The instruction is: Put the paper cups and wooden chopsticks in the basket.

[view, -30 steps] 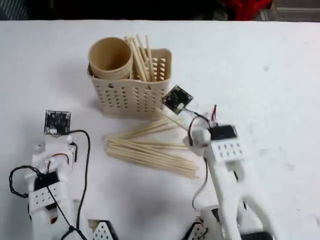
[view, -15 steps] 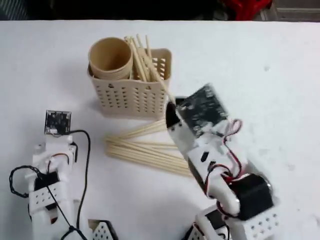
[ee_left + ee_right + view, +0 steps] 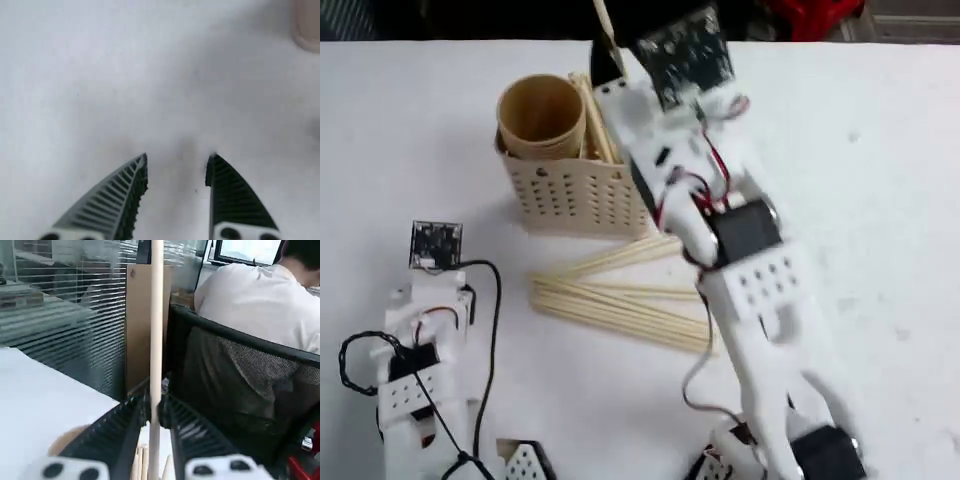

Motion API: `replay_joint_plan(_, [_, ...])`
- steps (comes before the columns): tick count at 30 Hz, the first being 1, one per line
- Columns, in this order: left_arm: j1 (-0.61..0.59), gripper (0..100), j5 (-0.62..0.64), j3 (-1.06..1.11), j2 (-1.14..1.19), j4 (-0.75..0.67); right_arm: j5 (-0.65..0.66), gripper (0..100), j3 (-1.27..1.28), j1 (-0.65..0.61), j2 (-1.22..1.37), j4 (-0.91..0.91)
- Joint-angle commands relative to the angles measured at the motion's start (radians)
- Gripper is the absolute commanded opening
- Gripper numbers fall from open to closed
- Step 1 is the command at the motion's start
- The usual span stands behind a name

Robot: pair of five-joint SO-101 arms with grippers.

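High view | right pincer clamps chopstick | its arm hides basket corner

Basket right side hidden behind right arm; chopstick tip cut off.

Basket: one stood. Paper cups: one nested stack, probably two or three cups, rims too close to count. Loose chopsticks on table: over ten lay. Stowed chopsticks: at least three showed. Single chopstick: one, apart from both groups. Arms were two: left arm, right arm.
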Motion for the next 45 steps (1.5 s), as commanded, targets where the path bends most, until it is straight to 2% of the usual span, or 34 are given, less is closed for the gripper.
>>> replay_joint_plan(1, [0.01, 20, -0.011, -0.003, -0.016, -0.021, -0.008, 1.8, -0.072, -0.007, 0.058, -0.05])
replay_joint_plan(6, [0.01, 20, -0.011, -0.003, -0.016, -0.021, -0.009, 1.7, -0.021, -0.005, 0.087, -0.136])
replay_joint_plan(14, [0.01, 20, -0.011, -0.002, -0.016, -0.021, -0.003, 1.7, 0.308, 0.007, 0.087, -0.383])
replay_joint_plan(20, [0.01, 20, -0.011, -0.002, -0.016, -0.021, -0.008, 2.5, 0.423, 0.054, 0.019, -0.387])
replay_joint_plan(27, [0.01, 20, -0.011, -0.002, -0.016, -0.021, -0.009, 19.3, 0.48, 0.056, -0.222, -0.193])
replay_joint_plan(32, [0.01, 20, -0.011, -0.002, -0.016, -0.021, -0.002, 19.4, 0.48, 0.054, -0.381, 0.074])
replay_joint_plan(37, [0.01, 20, -0.011, -0.002, -0.016, -0.021, 0.008, 19.3, 0.479, 0.048, -0.539, 0.455])
replay_joint_plan(41, [0.01, 20, -0.011, -0.002, -0.016, -0.021, 0.21, 19.3, 0.489, -0.03, -0.542, 0.653])
replay_joint_plan(45, [0.012, 20, -0.011, -0.002, -0.016, -0.021, 0.29, 19.4, 0.559, -0.168, -0.437, 0.72])
